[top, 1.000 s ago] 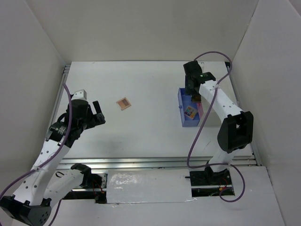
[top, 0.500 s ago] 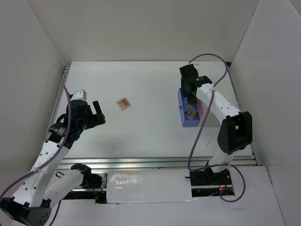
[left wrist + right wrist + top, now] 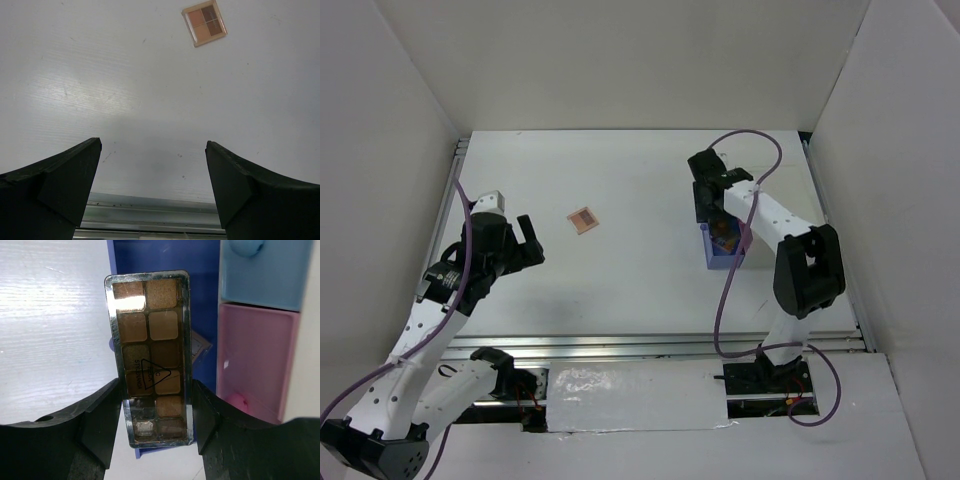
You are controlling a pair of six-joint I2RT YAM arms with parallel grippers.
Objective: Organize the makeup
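Observation:
My right gripper [image 3: 155, 385] is shut on a long mirrored eyeshadow palette [image 3: 150, 355] with several brown pans. It holds the palette over the left rim of the open dark blue drawer [image 3: 165, 260]. A smaller palette [image 3: 201, 347] lies in that drawer beneath it. In the top view the right gripper [image 3: 706, 205] hangs over the drawer [image 3: 720, 262]. A small square pinkish-brown palette [image 3: 583, 219] lies on the table left of centre, and it also shows in the left wrist view [image 3: 204, 23]. My left gripper [image 3: 532, 240] is open and empty. The bottles, lipstick and stick are out of view.
A white box with a light blue drawer front [image 3: 260, 270] and a pink drawer front [image 3: 250, 355] stands right of the open drawer. White walls enclose the table. A metal rail [image 3: 150, 220] runs along the near edge.
My right gripper has moved left and toward the near side, from over the box to over the open drawer's left part. The left arm has not moved.

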